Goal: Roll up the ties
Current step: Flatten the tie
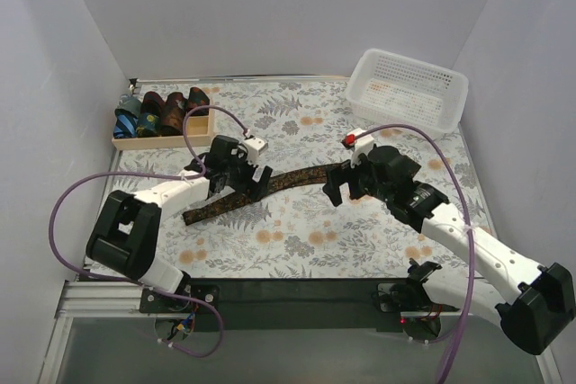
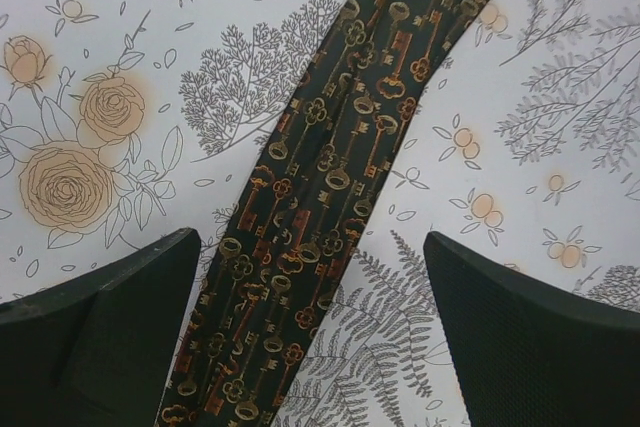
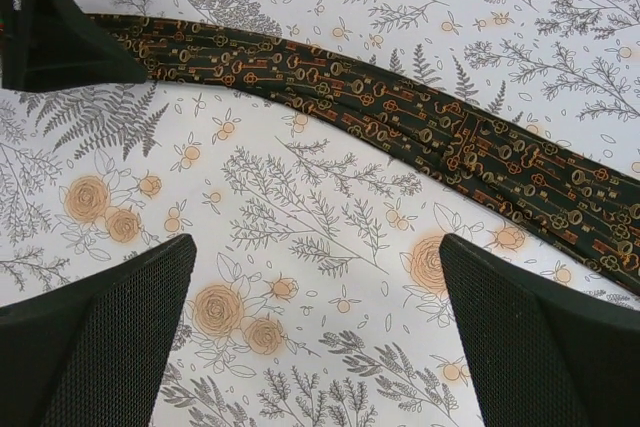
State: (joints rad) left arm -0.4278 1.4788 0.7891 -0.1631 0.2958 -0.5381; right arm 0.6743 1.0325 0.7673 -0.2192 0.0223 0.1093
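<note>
Dark key-patterned tie [image 1: 270, 184] lies flat, unrolled, slanting across floral cloth [image 1: 297, 245]; left gripper [image 2: 310, 247] spread wide astride it, right gripper [image 3: 315, 247] spread wide just beside it, so best pinch one end squarely, keep edges aligned, and roll snug.

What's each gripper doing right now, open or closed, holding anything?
Left gripper: open over the tie, holding nothing.
Right gripper: open, holding nothing.
</note>
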